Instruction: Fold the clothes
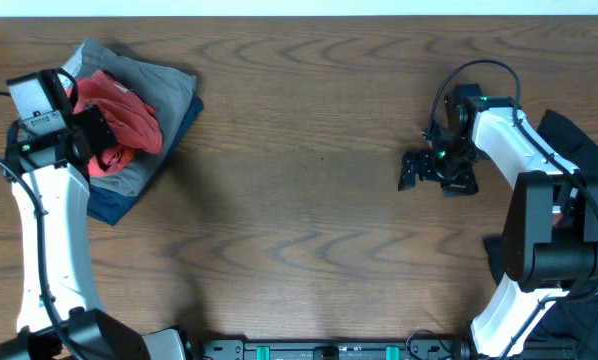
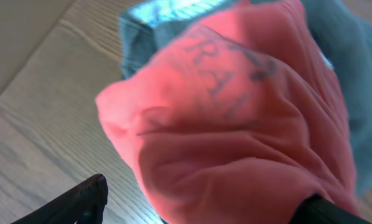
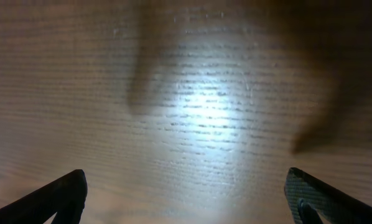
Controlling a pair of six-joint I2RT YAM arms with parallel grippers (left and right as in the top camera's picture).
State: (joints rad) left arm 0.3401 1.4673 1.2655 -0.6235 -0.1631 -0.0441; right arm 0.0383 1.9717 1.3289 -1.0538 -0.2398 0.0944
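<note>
Left gripper (image 1: 104, 140) is hanging spread wide over the coral-red T-shirt (image 1: 129, 110) at ten o'clock.
Its arm is stretching up the left edge, jaws straddling the bunched shirt; right gripper (image 1: 411, 170) is hovering released over the worktop (image 1: 299, 230) at three o'clock.

One coral-red T-shirt (image 1: 131, 112), one grey folded garment (image 1: 174, 85), one navy folded garment (image 1: 109, 208), two claws, left claw (image 1: 107, 148) and right claw (image 1: 411, 170), one bench (image 1: 299, 240).
</note>
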